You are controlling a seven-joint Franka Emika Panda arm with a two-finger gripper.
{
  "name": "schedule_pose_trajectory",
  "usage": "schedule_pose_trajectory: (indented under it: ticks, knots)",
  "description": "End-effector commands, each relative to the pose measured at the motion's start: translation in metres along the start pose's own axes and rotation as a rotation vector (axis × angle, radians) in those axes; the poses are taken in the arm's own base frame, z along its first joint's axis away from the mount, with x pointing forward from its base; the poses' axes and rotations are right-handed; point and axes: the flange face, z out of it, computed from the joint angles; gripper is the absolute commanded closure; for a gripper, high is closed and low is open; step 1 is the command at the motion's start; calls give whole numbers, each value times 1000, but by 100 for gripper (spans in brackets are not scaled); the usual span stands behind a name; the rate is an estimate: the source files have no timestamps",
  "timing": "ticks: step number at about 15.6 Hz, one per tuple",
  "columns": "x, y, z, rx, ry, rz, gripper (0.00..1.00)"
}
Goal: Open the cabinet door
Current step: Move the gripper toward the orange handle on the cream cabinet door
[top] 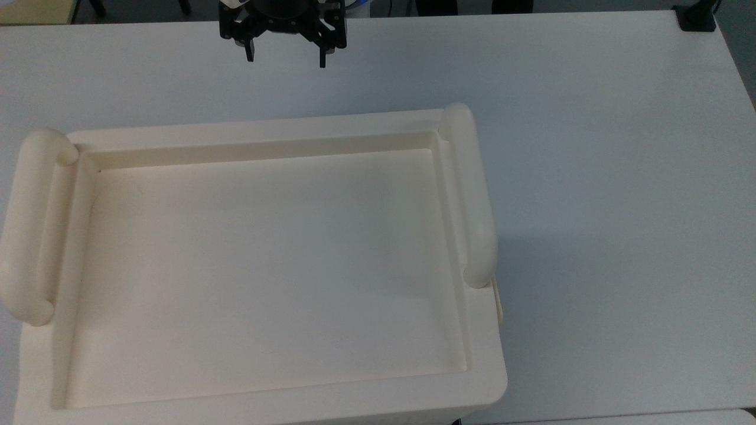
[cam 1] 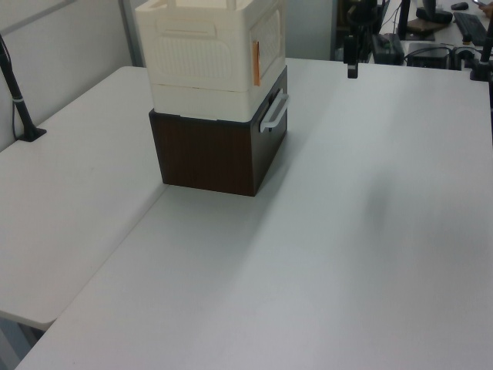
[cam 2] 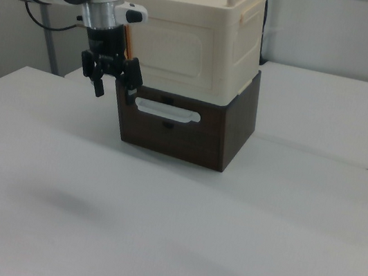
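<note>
two gripper [top: 285, 59] fingers [top: 249, 52] wide apart, empty, above table [top: 590, 147], near cabinet [top: 260, 265]

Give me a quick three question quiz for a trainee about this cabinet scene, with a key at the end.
1. True or false: the black two-finger gripper is gripping the cream plastic cabinet door.
2. Multiple choice: the cream plastic box-shaped cabinet sits on A) a dark brown box with a pale bar handle, B) a metal rack, C) the bare white table.
3. Fill in: the gripper's fingers are ____.

Key: 1 false; 2 A; 3 open.
</note>
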Motion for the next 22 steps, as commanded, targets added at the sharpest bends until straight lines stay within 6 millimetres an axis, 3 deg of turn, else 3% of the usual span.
schedule_pose_trajectory:
  ticks: [1,10,14,22]
  knots:
    - [-6,3,1,8,1,26,0]
    - [-6,2,1,8,2,12,0]
    - [5,-3,-3,8,64,-52,0]
    - [44,-19,-58,102,313,-39,0]
